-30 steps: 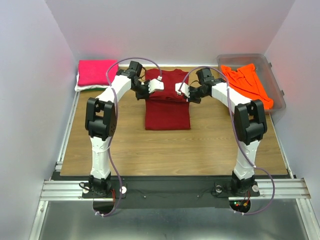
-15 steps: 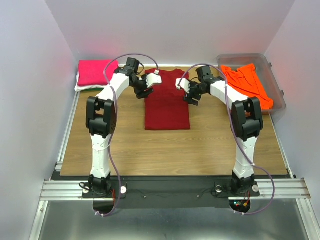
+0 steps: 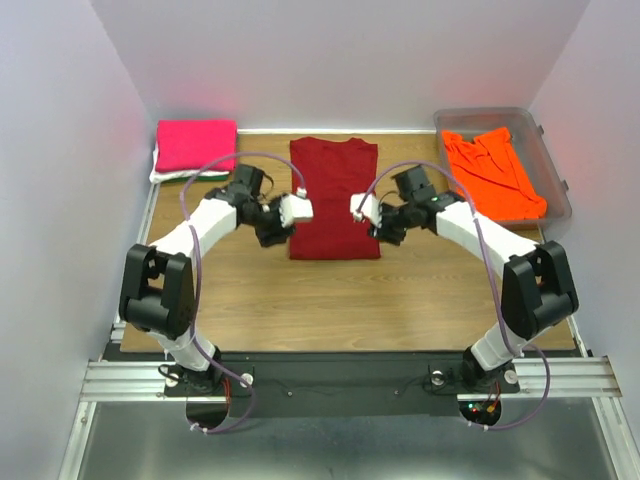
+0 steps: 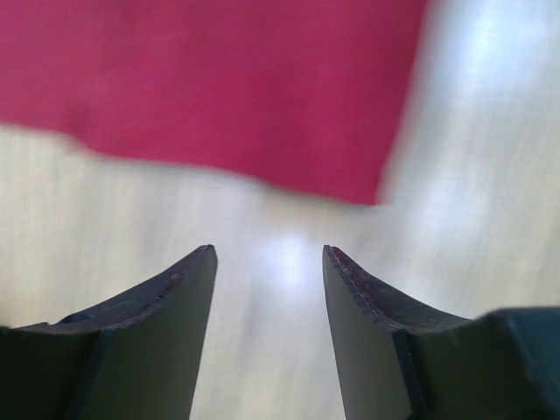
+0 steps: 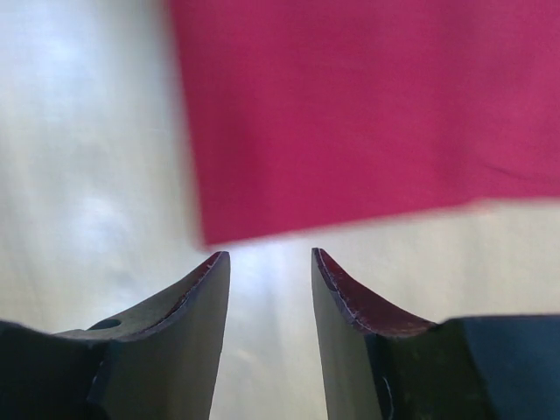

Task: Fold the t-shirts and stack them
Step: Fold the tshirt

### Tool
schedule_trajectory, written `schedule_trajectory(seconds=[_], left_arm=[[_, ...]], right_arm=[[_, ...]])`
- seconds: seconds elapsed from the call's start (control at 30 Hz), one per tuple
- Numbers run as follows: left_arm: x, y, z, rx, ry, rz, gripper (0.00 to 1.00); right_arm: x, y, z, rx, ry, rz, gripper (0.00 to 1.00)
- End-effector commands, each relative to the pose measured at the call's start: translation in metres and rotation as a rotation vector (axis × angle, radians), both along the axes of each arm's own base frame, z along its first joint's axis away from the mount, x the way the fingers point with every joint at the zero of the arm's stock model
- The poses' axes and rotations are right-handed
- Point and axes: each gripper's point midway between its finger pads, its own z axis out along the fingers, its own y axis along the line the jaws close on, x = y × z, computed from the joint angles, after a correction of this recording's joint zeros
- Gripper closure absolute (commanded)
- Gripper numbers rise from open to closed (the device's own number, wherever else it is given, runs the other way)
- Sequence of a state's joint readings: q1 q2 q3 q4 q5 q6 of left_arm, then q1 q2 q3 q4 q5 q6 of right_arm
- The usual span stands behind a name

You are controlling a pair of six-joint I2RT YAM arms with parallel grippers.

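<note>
A dark red t-shirt (image 3: pixel 334 190) lies flat as a long folded rectangle in the middle of the table. My left gripper (image 3: pixel 297 208) hovers at its left edge and my right gripper (image 3: pixel 361 207) at its right edge, both near the shirt's front end. The left wrist view shows a corner of the red shirt (image 4: pixel 219 87) ahead of the open left gripper (image 4: pixel 267 254), nothing between the fingers. In the right wrist view the red shirt (image 5: pixel 367 114) lies just beyond the open, empty right gripper (image 5: pixel 269 255). A folded hot pink t-shirt (image 3: pixel 195 145) tops white and green ones (image 3: pixel 165 177) at the back left. An orange t-shirt (image 3: pixel 495 170) lies crumpled in the tub.
The clear plastic tub (image 3: pixel 548 165) stands at the back right corner. The wooden table (image 3: pixel 330 300) is bordered by white walls at the back and both sides. The arm bases sit on a metal rail (image 3: pixel 330 375) at the near edge.
Both grippers opened and let go of the red shirt about midway along its length, then drew back toward its near end. The shirt now lies flat.
</note>
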State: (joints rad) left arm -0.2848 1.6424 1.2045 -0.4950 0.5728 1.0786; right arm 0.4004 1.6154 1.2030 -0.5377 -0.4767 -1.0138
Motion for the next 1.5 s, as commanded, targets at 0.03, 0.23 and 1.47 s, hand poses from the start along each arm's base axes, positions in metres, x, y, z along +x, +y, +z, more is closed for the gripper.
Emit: schedule_trajectory(seconds=[0.03,0.23,1.47], left_arm=[[-0.029,-0.02,-0.019,0.043,-0.093,-0.098,0.35],[-0.033,-0.033,-0.031,0.082,-0.149,-0.142,0.34],[-0.04,-0.023,0.032,-0.006,-0.006,-0.124,1.0]], right_arm=[[-0.031,0.021,-0.033,-0.024,0.053,0.067,0.52],[-0.02,0.027,-0.05,-0.054,0.023,0.066,0.52],[-0.024,0.012,0.02,0.027,0.017,-0.066,0.99]])
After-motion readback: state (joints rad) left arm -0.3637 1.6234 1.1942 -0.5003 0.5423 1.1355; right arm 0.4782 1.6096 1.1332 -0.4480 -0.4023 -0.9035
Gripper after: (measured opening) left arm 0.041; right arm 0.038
